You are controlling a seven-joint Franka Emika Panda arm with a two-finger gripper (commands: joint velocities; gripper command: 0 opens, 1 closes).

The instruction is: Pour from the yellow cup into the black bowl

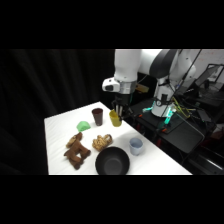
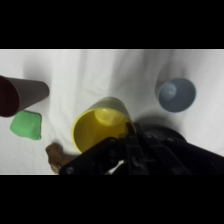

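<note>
The yellow cup (image 1: pixel 115 119) hangs in my gripper above the table, right of a dark brown cup (image 1: pixel 98 116). My gripper (image 1: pixel 118 111) carries it through the air. In the wrist view the yellow cup (image 2: pixel 100 127) fills the middle with its mouth facing the camera, and my gripper (image 2: pixel 129 131) is shut on its right rim. Nothing lies inside the cup. The wide black bowl (image 1: pixel 112 161) sits at the table's near edge, well in front of the cup. It shows partly in the wrist view, behind my gripper.
A pale blue cup (image 1: pixel 136 146) (image 2: pixel 176 94) stands right of the bowl. A green bowl-like thing (image 1: pixel 83 126) (image 2: pixel 26 125), a brown plush toy (image 1: pixel 76 150) and a tan toy (image 1: pixel 102 143) lie left of the yellow cup. The dark brown cup (image 2: pixel 22 94) shows at the wrist view's left.
</note>
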